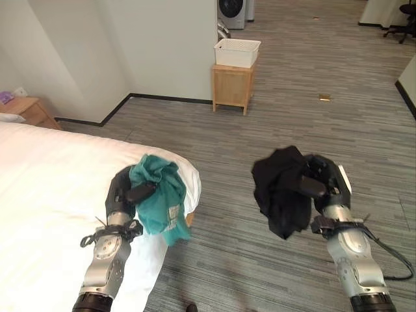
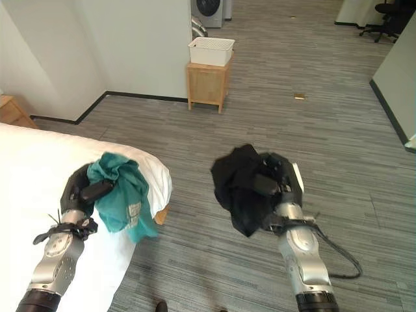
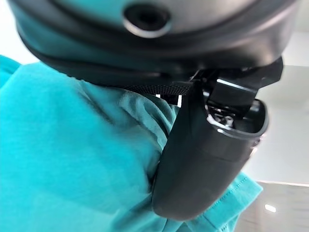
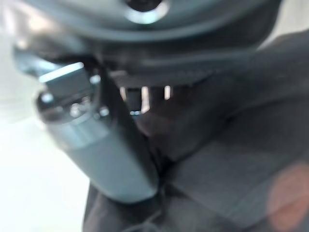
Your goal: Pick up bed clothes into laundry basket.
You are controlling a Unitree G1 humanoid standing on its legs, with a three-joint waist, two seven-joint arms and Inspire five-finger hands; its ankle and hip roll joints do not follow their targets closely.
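While my left hand (image 1: 125,192) clenches a teal garment (image 1: 161,195) above the corner of the white bed (image 1: 45,188), its cloth hangs down past my thumb. My right hand (image 1: 320,185) grips a bunched black garment (image 1: 279,188) over the wood-look floor (image 1: 260,130). Far ahead of both hands, a white laundry basket (image 1: 237,52) sits on a small wooden stand (image 1: 232,86).

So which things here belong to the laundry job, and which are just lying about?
Job:
- teal garment, gripped by left hand
- black garment, gripped by right hand
- white basket on the wooden stand
- bed

Lying about:
- nightstand
- washing machine
- office chair
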